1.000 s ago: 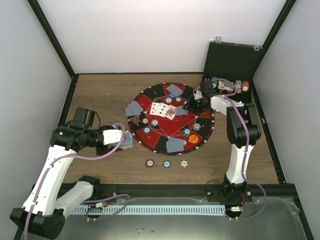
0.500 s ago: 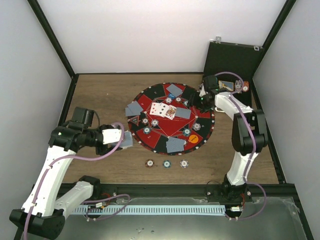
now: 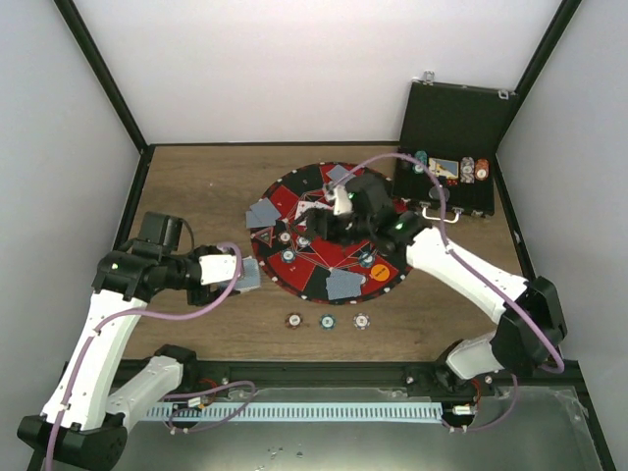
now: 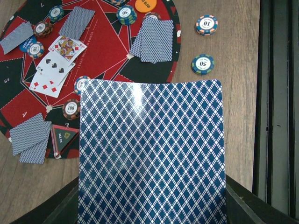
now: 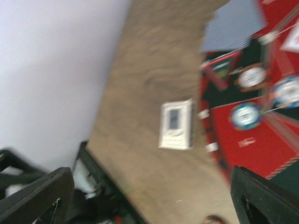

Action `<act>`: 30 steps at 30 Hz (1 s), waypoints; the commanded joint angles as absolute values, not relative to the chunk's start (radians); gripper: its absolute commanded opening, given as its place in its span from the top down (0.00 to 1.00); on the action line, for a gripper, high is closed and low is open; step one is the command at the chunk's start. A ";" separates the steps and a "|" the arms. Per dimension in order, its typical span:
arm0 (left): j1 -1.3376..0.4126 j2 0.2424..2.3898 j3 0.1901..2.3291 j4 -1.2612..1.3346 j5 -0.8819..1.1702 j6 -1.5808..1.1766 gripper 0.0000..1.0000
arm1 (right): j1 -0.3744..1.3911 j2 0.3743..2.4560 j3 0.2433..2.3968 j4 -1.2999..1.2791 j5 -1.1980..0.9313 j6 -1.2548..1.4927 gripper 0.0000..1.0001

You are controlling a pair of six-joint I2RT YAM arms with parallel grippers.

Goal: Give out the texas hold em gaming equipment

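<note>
My left gripper (image 3: 242, 275) (image 4: 152, 207) hovers at the left edge of the round mat (image 3: 294, 263) and is shut on playing cards (image 4: 152, 149), whose blue-diamond back fills the left wrist view. My right gripper (image 3: 322, 218) (image 5: 152, 200) hangs over the middle of the mat, above the face-up cards (image 4: 53, 67). It is open, its fingers (image 5: 37, 196) wide apart with nothing between them. Face-down card pairs (image 3: 263, 212) (image 3: 343, 285) (image 3: 341, 177), poker chips (image 4: 71, 108) and an orange button (image 3: 379, 272) lie on the mat. Three chips (image 3: 327, 321) lie in a row on the wood near the mat.
A black hinged case (image 3: 451, 118) stands open at the back right with chips (image 3: 467, 169) in its tray. The right wrist view is blurred and shows a small white rectangular thing (image 5: 176, 125) on the wood beside the mat. Walls and a black frame enclose the table.
My right arm has swung from the mat's right edge by the case to over its middle, and its jaws have opened wide. The left arm and its cards have not moved.
</note>
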State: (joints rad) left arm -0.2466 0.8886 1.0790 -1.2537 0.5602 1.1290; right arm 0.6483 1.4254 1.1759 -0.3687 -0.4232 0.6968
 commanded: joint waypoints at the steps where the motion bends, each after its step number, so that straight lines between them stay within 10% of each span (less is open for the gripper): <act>1: -0.247 0.879 1.086 -1.259 0.601 1.138 0.96 | 0.795 1.400 1.138 -0.186 -0.483 0.863 0.06; 30: -0.247 0.893 1.095 -1.264 0.609 1.142 0.96 | 1.018 1.646 1.178 0.116 -0.593 0.994 0.17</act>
State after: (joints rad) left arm -0.2466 0.8928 1.0790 -1.2583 0.5739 1.1294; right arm 1.0233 1.6310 1.1400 0.0723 -0.5716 0.9722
